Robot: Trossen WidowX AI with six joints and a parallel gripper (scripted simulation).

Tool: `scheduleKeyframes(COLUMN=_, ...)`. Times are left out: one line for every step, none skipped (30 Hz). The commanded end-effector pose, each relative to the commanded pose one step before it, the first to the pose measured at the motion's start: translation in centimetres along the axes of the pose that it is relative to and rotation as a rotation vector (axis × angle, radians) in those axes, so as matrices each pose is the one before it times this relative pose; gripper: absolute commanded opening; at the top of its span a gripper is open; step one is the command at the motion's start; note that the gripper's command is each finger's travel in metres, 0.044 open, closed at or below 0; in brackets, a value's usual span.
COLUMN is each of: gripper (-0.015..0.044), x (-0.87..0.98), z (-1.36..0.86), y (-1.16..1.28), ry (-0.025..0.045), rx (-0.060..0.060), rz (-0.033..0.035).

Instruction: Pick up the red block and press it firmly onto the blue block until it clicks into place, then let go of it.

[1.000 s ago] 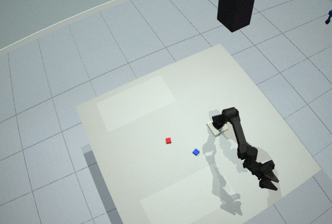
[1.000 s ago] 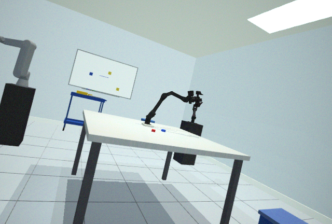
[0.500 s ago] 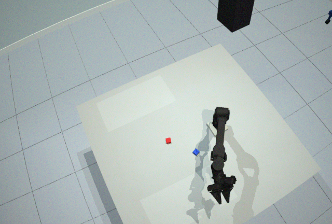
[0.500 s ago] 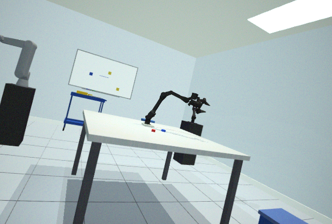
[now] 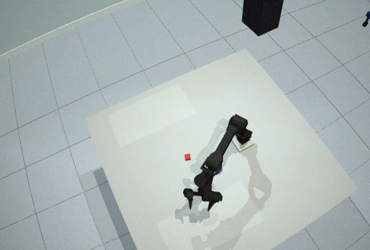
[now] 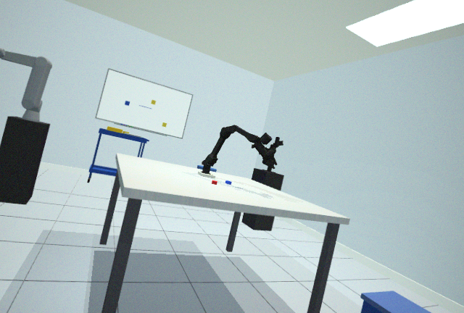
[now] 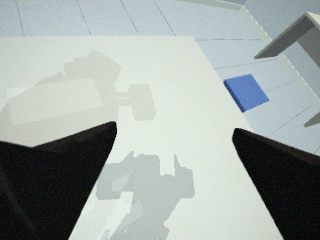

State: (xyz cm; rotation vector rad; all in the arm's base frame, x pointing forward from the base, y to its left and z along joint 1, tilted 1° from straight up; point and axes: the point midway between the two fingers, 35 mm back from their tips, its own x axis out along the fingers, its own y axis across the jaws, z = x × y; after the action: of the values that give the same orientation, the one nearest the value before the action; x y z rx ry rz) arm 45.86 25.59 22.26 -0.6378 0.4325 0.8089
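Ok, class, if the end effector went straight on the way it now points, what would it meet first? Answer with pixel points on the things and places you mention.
Probably the white table top (image 5: 149, 163) (image 6: 161, 178) (image 7: 195, 105), which fills the gap between the open fingertips of the end effector (image 5: 199, 209) (image 6: 278, 153) (image 7: 175, 130) in the wrist view; how far off is unclear.
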Motion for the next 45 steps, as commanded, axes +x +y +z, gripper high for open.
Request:
scheduleKeyframes(gripper=0.044, x=-1.67, z=-6.378, y=-3.125, ry=0.17468, rx=0.2263, rz=-0.04226)
scheduleKeyframes(gripper=0.044, x=-0.194, z=-1.447, y=-0.974, ry=0.04163, rx=0.0553, rz=-0.01096)
scheduleKeyframes(gripper=0.044, x=-0.18, z=-1.413, y=-1.001, ry=0.04108, rx=0.0557, rz=-0.01144)
scheduleKeyframes(gripper=0.044, x=-0.165, z=-1.377, y=-1.026, ry=0.04054, rx=0.0561, rz=-0.01187)
scheduleKeyframes(gripper=0.044, x=-0.155, z=-1.447, y=-1.073, ry=0.04396, rx=0.0629, rz=-0.01244)
scheduleKeyframes(gripper=0.044, x=-0.142, z=-1.437, y=-1.126, ry=0.04436, rx=0.0647, rz=-0.01328)
scheduleKeyframes(gripper=0.044, x=-0.125, z=-1.391, y=-1.154, ry=0.04376, rx=0.065, rz=-0.01379)
scheduleKeyframes(gripper=0.044, x=-0.108, z=-1.345, y=-1.179, ry=0.04319, rx=0.0653, rz=-0.01424)
scheduleKeyframes(gripper=0.044, x=-0.092, z=-1.299, y=-1.202, ry=0.04264, rx=0.0656, rz=-0.01464)
scheduleKeyframes(gripper=0.044, x=-0.075, z=-1.253, y=-1.222, ry=0.04213, rx=0.0658, rz=-0.01499)
scheduleKeyframes(gripper=0.044, x=-0.059, z=-1.206, y=-1.24, ry=0.04165, rx=0.0659, rz=-0.0153)
scheduleKeyframes(gripper=0.044, x=-0.044, z=-1.16, y=-1.256, ry=0.04121, rx=0.066, rz=-0.01558)
scheduleKeyframes(gripper=0.044, x=-0.028, z=-1.114, y=-1.269, ry=0.04081, rx=0.0661, rz=-0.01583)
scheduleKeyframes(gripper=0.044, x=-0.013, z=-1.069, y=-1.28, ry=0.04044, rx=0.0661, rz=-0.01605)
scheduleKeyframes(gripper=0.044, x=0.016, z=-0.952, y=-1.363, ry=0.04022, rx=0.0664, rz=-0.01668)
scheduleKeyframes(gripper=0.044, x=0.029, z=-0.928, y=-1.399, ry=0.04091, rx=0.0679, rz=-0.01714)
scheduleKeyframes(gripper=0.044, x=0.041, z=-0.881, y=-1.4, ry=0.04068, rx=0.0677, rz=-0.0172)
scheduleKeyframes(gripper=0.044, x=0.052, z=-0.825, y=-1.384, ry=0.04001, rx=0.0667, rz=-0.01704)
scheduleKeyframes(gripper=0.044, x=0.053, z=-0.597, y=-1.07, ry=0.03075, rx=0.0513, rz=-0.01317)
scheduleKeyframes(gripper=0.044, x=0.039, z=-0.339, y=-0.645, ry=0.01842, rx=0.0307, rz=-0.00792)
scheduleKeyframes(gripper=0.044, x=0.015, z=-0.109, y=-0.216, ry=0.00614, rx=0.0102, rz=-0.00264)
scheduleKeyframes(gripper=0.044, x=0.0, z=0.0, y=0.0, ry=0.0, rx=0.0, rz=0.0)
scheduleKeyframes(gripper=0.044, x=0.0, z=0.0, y=0.0, ry=0.0, rx=0.0, rz=0.0)
scheduleKeyframes(gripper=0.044, x=0.0, z=0.0, y=0.0, ry=0.0, rx=0.0, rz=0.0)
scheduleKeyframes(gripper=0.044, x=-0.002, z=0.119, y=-0.069, ry=-0.00009, rx=0.0, rz=-0.00006)
scheduleKeyframes(gripper=0.044, x=-0.004, z=0.276, y=-0.164, ry=-0.00021, rx=0.0, rz=-0.00014)
scheduleKeyframes(gripper=0.044, x=-0.001, z=0.108, y=-0.065, ry=-0.00008, rx=0.0, rz=-0.00006)
scheduleKeyframes(gripper=0.044, x=0.282, z=0.016, y=0.002, ry=-0.00001, rx=0.0, rz=0.0)
scheduleKeyframes(gripper=0.044, x=0.845, z=0.03, y=0.005, ry=-0.00001, rx=0.0, rz=0.0)
scheduleKeyframes(gripper=0.044, x=1.262, z=-0.002, y=0.001, ry=0.00002, rx=0.0, rz=-0.00001)
scheduleKeyframes(gripper=0.044, x=0.836, z=-0.032, y=-0.003, ry=0.00004, rx=0.0, rz=-0.00001)
scheduleKeyframes(gripper=0.044, x=0.278, z=-0.016, y=-0.002, ry=0.00002, rx=0.0, rz=0.0)
scheduleKeyframes(gripper=0.044, x=0.0, z=0.0, y=0.0, ry=0.0, rx=0.0, rz=0.0)
scheduleKeyframes(gripper=0.044, x=0.0, z=0.0, y=0.0, ry=0.0, rx=0.0, rz=0.0)
scheduleKeyframes(gripper=0.044, x=0.0, z=0.0, y=0.0, ry=0.0, rx=0.0, rz=0.0)
scheduleKeyframes(gripper=0.044, x=0.0, z=0.0, y=0.0, ry=0.0, rx=0.0, rz=0.0)
scheduleKeyframes(gripper=0.044, x=0.121, z=0.003, y=0.0, ry=0.0, rx=0.0, rz=0.0)
scheduleKeyframes(gripper=0.044, x=0.362, z=0.005, y=0.001, ry=0.0, rx=0.0, rz=0.0)
scheduleKeyframes(gripper=0.044, x=0.541, z=-0.001, y=0.0, ry=0.00001, rx=0.0, rz=0.0)
scheduleKeyframes(gripper=0.044, x=0.36, z=-0.006, y=-0.001, ry=0.00001, rx=0.0, rz=0.0)
scheduleKeyframes(gripper=0.044, x=0.12, z=-0.003, y=0.0, ry=0.00001, rx=0.0, rz=0.0)
scheduleKeyframes(gripper=0.044, x=0.0, z=0.0, y=0.0, ry=0.0, rx=0.0, rz=0.0)
scheduleKeyframes(gripper=0.044, x=0.0, z=0.0, y=0.0, ry=0.0, rx=0.0, rz=0.0)
scheduleKeyframes(gripper=0.044, x=0.027, z=0.001, y=0.0, ry=0.0, rx=0.0, rz=0.0)
scheduleKeyframes(gripper=0.044, x=0.081, z=0.003, y=0.001, ry=0.0, rx=0.0, rz=0.0)
